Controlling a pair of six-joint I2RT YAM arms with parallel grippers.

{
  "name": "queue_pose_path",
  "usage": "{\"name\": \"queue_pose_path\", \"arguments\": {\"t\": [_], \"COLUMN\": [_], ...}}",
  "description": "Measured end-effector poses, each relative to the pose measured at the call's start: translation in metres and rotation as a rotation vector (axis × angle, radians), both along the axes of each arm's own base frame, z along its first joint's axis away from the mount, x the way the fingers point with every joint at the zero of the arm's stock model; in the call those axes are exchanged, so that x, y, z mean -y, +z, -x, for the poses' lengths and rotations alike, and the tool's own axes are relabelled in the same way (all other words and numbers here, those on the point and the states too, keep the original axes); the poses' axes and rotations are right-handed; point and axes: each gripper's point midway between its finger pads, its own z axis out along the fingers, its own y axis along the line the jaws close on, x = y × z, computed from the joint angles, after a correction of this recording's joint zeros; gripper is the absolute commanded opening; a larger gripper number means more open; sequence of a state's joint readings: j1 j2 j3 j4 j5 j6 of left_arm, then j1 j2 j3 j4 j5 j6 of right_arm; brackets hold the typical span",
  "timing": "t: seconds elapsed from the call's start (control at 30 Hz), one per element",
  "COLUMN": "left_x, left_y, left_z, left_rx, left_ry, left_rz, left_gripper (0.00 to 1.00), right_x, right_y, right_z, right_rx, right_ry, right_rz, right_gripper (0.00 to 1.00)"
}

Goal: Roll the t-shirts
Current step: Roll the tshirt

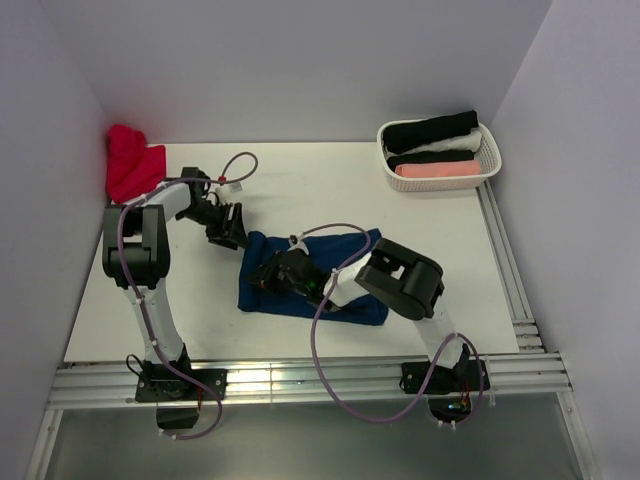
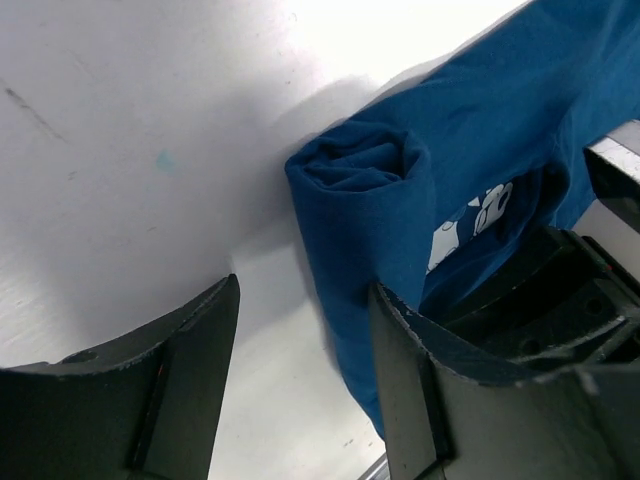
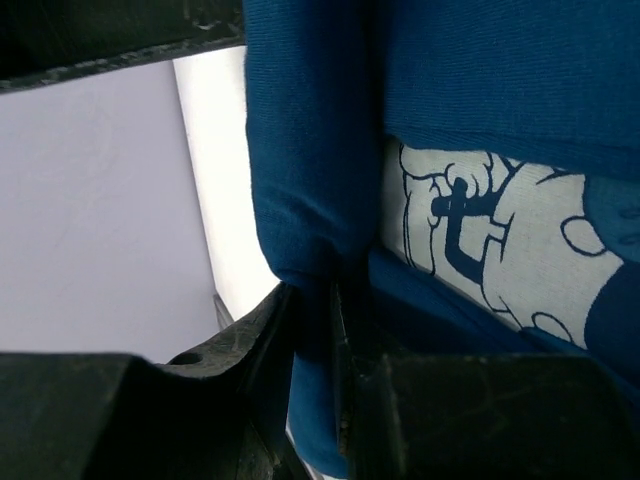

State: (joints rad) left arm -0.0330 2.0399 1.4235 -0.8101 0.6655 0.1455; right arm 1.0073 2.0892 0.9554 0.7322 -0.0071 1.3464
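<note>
We see the navy t-shirt (image 1: 262,250) lying on the white counter (image 1: 300,180), about midway between the two arms. Its left end is wound into a loose roll (image 2: 370,190), while the rest stretches flat to the right. A pale cartoon print (image 3: 480,240) peeks out from under the rolled layer.

The right hand (image 1: 272,272) is low over the roll. In its wrist view a fold of the blue cloth is pinched between its two fingers, which stand nearly together.

The left hand (image 1: 226,226) sits at the far left end of the roll with its fingers spread wide. Bare counter shows between them and it holds nothing. One finger is just beside the roll's end, though we cannot tell whether it touches the cloth.

A red t-shirt (image 1: 130,160) lies bunched in the far left corner against the wall. At the far right stands a white basket (image 1: 440,183) with what look like rolled shirts inside: black (image 1: 430,130), white (image 1: 455,146) and pink (image 1: 437,169), lying side by side.
</note>
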Motion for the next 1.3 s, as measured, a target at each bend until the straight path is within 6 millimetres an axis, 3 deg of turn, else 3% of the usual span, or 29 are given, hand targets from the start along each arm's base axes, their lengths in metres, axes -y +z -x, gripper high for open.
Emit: {"name": "queue_pose_path", "arguments": {"t": [0.37, 0.7, 0.93, 1.1, 1.3], "left_x": [0.021, 0.031, 0.032, 0.032, 0.033], "left_y": [-0.003, -0.008, -0.011, -0.012, -0.011], "left_z": [0.004, 0.001, 0.001, 0.001, 0.0], "left_rx": [0.029, 0.048, 0.088, 0.109, 0.121], "left_ry": [-0.024, -0.015, -0.026, -0.035, -0.044], "left_rz": [0.058, -0.028, -0.163, -0.224, -0.263], "left_gripper": [0.56, 0.43, 0.43, 0.42, 0.42], "right_x": [0.013, 0.027, 0.029, 0.03, 0.015], "right_y": [-0.003, -0.005, 0.002, 0.021, 0.069], "right_z": [0.0, 0.001, 0.001, 0.0, -0.008], "right_rx": [-0.045, -0.059, -0.001, 0.07, 0.178], "right_ry": [-0.061, -0.115, -0.139, -0.154, -0.167], "right_rz": [0.038, 0.173, 0.378, 0.522, 0.58], "right_gripper": [0.26, 0.5, 0.53, 0.52, 0.44]}}
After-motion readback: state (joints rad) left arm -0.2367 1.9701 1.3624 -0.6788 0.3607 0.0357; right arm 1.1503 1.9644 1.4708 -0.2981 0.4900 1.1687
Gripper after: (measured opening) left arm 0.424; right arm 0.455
